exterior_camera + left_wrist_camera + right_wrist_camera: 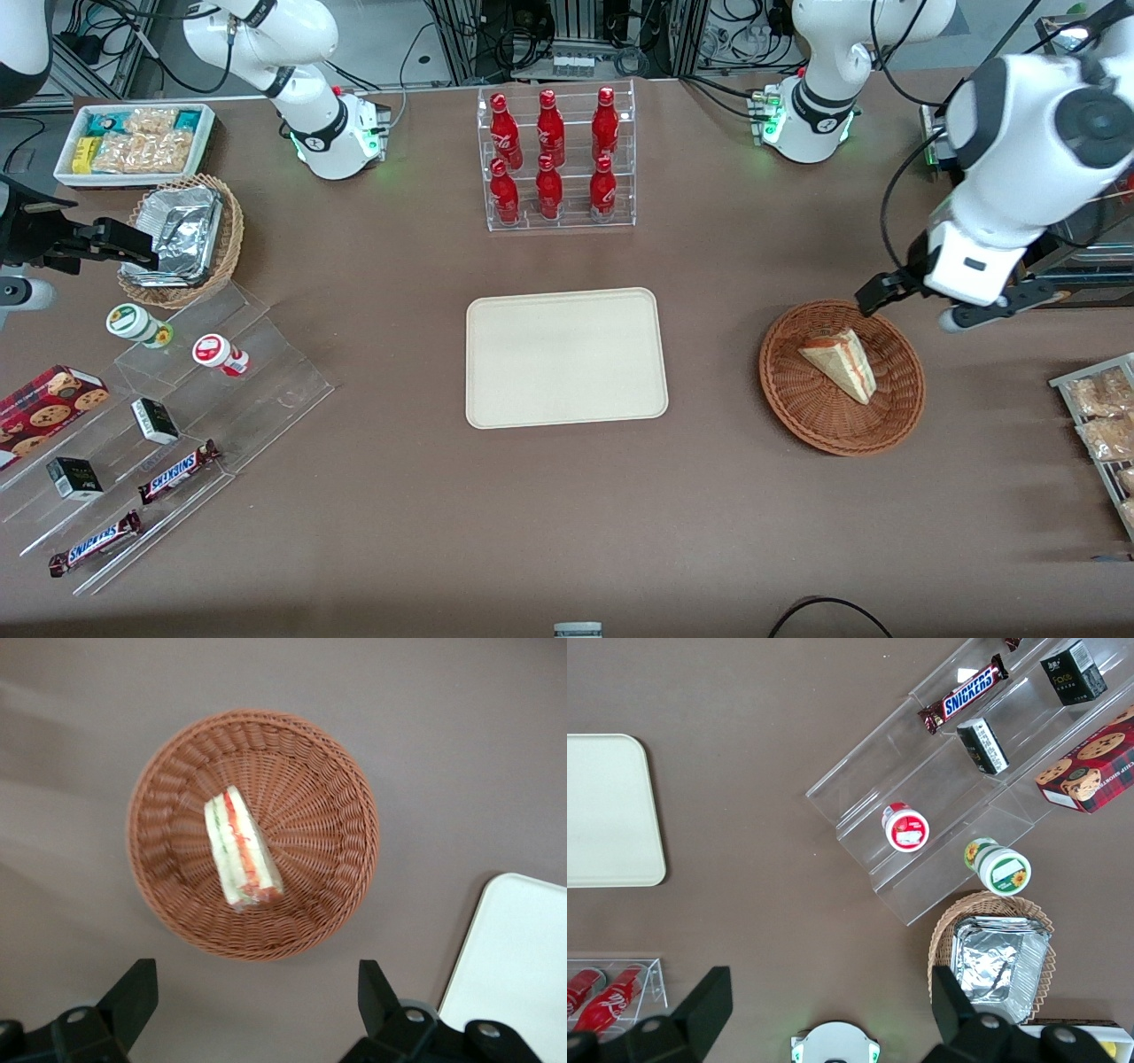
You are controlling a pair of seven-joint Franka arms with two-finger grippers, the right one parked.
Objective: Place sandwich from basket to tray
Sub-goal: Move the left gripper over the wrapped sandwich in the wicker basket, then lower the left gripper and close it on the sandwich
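Note:
The sandwich (842, 361) (239, 850), a pale wedge with red and green filling at its edge, lies in the round reddish-brown basket (797, 399) (332, 815) toward the working arm's end of the table. My left gripper (912, 306) (255, 1001) hangs open above the basket's rim, a little farther from the front camera than the sandwich. Nothing is between its black fingers (133, 992). The cream tray (567, 359) (518, 966) (607, 811) lies bare at mid-table, beside the basket.
A clear rack of red bottles (556, 159) stands farther from the front camera than the tray. A wire rack of snack packets (1103, 416) sits at the working arm's edge. A tan basket with foil containers (182, 239), a white snack bin (133, 142) and acrylic steps (177, 425) lie toward the parked arm's end.

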